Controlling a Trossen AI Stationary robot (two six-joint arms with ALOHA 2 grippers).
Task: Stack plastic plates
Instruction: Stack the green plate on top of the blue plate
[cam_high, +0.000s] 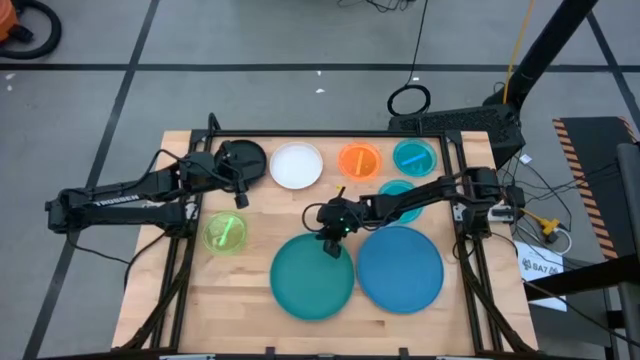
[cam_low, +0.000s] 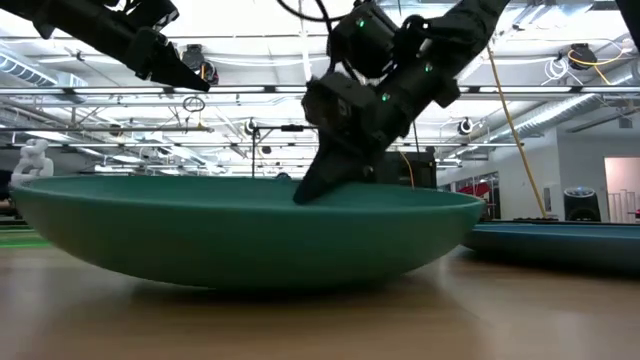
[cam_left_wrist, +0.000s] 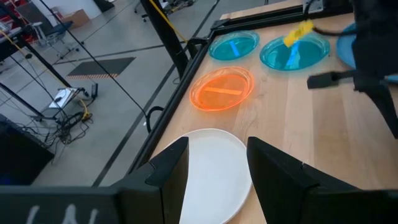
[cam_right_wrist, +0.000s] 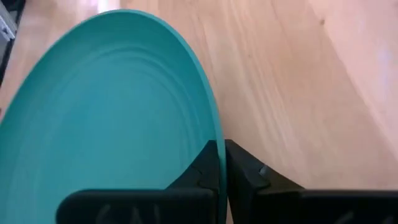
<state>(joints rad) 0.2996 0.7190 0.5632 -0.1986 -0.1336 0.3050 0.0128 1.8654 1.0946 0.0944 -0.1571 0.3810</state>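
The large teal plate (cam_high: 312, 278) is tilted, its far side raised, at the table's near middle, with the large blue plate (cam_high: 400, 268) beside it on the right. My right gripper (cam_right_wrist: 222, 149) is shut on the teal plate's far rim. Along the far side lie the black plate (cam_high: 245, 157), the white plate (cam_high: 297, 165), the orange plate (cam_high: 360, 160) and a translucent cyan plate (cam_high: 414, 155). A second cyan plate (cam_high: 397, 192) is partly hidden under my right arm. The lime green plate (cam_high: 225, 233) lies at the left. My left gripper (cam_high: 240, 197) hovers open beside the black plate, raised off the table. My right gripper pinches the teal plate's far rim (cam_right_wrist: 214, 134), one finger on the inner side and one on the outer side. The fingers come slanting down from the far right (cam_low: 325, 185). The plate's base is coming up off the table (cam_low: 250, 285).
A black frame rail (cam_high: 300, 133) runs along the table's far edge and side rails run down both sides. Bare wood (cam_high: 240, 290) shows at the near left, between the lime green and teal plates. Cables and a stand lie on the floor beyond the table.
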